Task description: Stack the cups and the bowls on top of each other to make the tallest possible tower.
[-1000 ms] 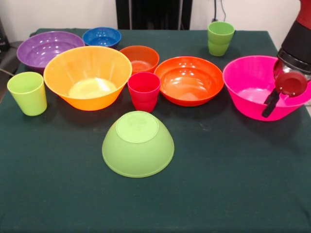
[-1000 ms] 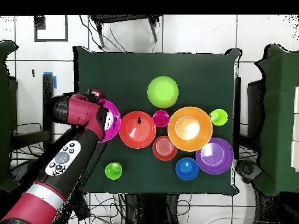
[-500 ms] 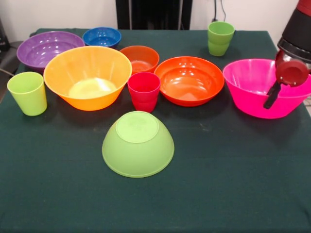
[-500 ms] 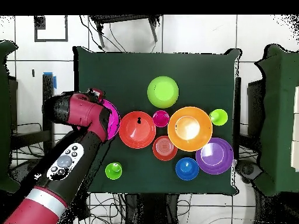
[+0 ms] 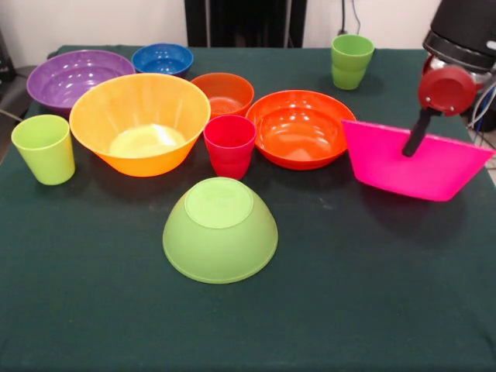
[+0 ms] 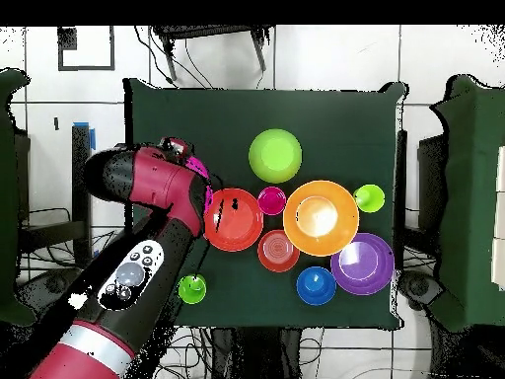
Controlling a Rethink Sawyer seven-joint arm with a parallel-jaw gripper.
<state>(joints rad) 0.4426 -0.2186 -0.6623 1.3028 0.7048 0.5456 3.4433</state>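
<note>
Front view: the gripper [image 5: 413, 144] pinches the near rim of the large pink bowl [image 5: 415, 164], holding it lifted and tilted above the green table [image 5: 349, 294] at right. The lime green bowl [image 5: 220, 229] sits rim-down near centre; the medium orange bowl [image 5: 301, 128] rests just left of the pink one.

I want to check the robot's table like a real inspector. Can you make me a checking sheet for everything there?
Surface: table under a dark green cloth.
Job's things: pink bowl lifted and tilted; lime green bowl rim-down; medium orange bowl, yellow-orange bowl, purple bowl, blue bowl, small dark orange bowl, red-pink cup and two green cups upright.
Clutter: nothing seen.
Grippers: tool shut on pink bowl's rim.
Cables: loose ones on the floor.
Surroundings: tiled floor.
</note>
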